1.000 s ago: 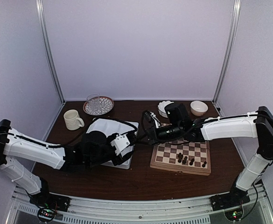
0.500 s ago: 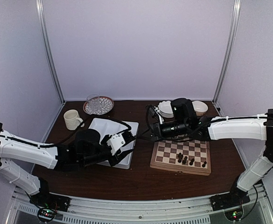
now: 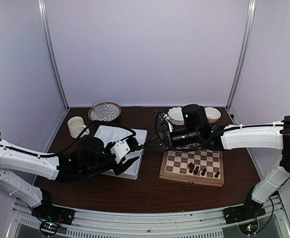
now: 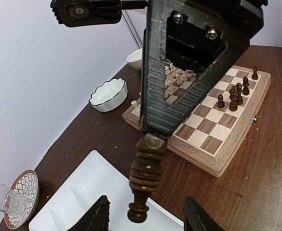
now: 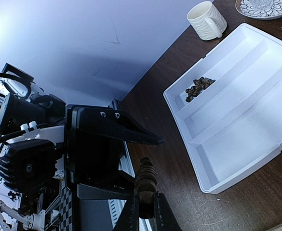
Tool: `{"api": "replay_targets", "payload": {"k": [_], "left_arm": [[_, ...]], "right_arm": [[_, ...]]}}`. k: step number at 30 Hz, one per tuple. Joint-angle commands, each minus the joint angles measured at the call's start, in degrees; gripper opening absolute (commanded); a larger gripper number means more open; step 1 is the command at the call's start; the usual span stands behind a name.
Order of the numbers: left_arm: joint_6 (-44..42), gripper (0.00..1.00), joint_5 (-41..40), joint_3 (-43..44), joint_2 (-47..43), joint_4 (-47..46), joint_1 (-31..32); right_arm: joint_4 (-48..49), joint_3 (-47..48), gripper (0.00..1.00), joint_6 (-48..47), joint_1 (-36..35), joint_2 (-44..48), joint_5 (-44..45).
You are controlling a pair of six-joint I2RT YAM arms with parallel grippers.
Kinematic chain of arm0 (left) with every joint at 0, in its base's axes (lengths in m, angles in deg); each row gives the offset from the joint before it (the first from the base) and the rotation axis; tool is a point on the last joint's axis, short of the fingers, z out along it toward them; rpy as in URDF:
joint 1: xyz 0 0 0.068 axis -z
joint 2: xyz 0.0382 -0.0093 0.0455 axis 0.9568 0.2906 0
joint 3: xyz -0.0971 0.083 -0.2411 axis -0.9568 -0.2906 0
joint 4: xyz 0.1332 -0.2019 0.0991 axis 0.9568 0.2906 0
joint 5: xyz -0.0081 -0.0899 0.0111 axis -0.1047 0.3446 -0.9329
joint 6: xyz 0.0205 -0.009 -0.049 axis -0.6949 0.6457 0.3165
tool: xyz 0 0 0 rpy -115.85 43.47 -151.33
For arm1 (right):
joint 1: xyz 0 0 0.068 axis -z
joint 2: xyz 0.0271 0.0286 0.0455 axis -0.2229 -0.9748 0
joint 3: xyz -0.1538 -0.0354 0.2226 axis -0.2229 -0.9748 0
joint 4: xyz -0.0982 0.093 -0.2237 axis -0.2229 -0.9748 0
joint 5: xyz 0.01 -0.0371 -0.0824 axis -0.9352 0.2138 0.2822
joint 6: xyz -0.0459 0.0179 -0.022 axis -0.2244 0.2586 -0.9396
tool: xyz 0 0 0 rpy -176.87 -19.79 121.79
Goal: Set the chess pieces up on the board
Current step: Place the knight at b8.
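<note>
Right pincer (image 5: 145, 202) pinches a dark, ribbed, turned-wood chess piece (image 4: 143, 178); left pincer (image 3: 133, 154) spread.

Likely a lab: white-walled test booth (image 3: 145, 49)

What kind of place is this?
Probably a robot test booth: plain walls on metal posts, left arm and right arm bolted to a rail, a table staged with chessboard and mug.
</note>
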Motion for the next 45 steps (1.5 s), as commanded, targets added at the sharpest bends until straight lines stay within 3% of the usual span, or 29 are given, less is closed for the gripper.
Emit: {"api": "replay_targets", "payload": {"k": [1, 14, 21, 29, 36, 45], "left_arm": [[0.65, 0.49, -2.43, -0.28, -0.98, -2.27, -0.56], [0.25, 0.07, -3.54, -0.79, -1.62, -2.90, -0.63], [-0.30, 0.05, -5.44, 1.07, -0.41, 0.19, -0.53], [0.58, 0.04, -4.84, 1.40, 0.12, 0.96, -0.52], [1.58, 0.02, -1.27, 2.41, -0.25, 3.04, -0.57], [2.57, 0.02, 0.72, 1.96, -2.10, 3.48, -0.55]], "right_arm": [[2.18, 0.00, 0.00, -0.04, -0.56, 0.82, -1.50], [0.22, 0.37, 0.00, -1.17, -0.97, 1.01, 0.04], [-13.30, 2.67, 0.00, -7.44, 0.18, 4.78, 10.54], [-43.44, 6.26, 0.00, -16.44, 0.22, 16.33, 33.06], [-60.43, 0.73, 0.00, -8.22, -0.10, 25.89, 43.22], [-69.54, -4.74, 0.00, 2.29, -1.23, 31.07, 54.09]]}}
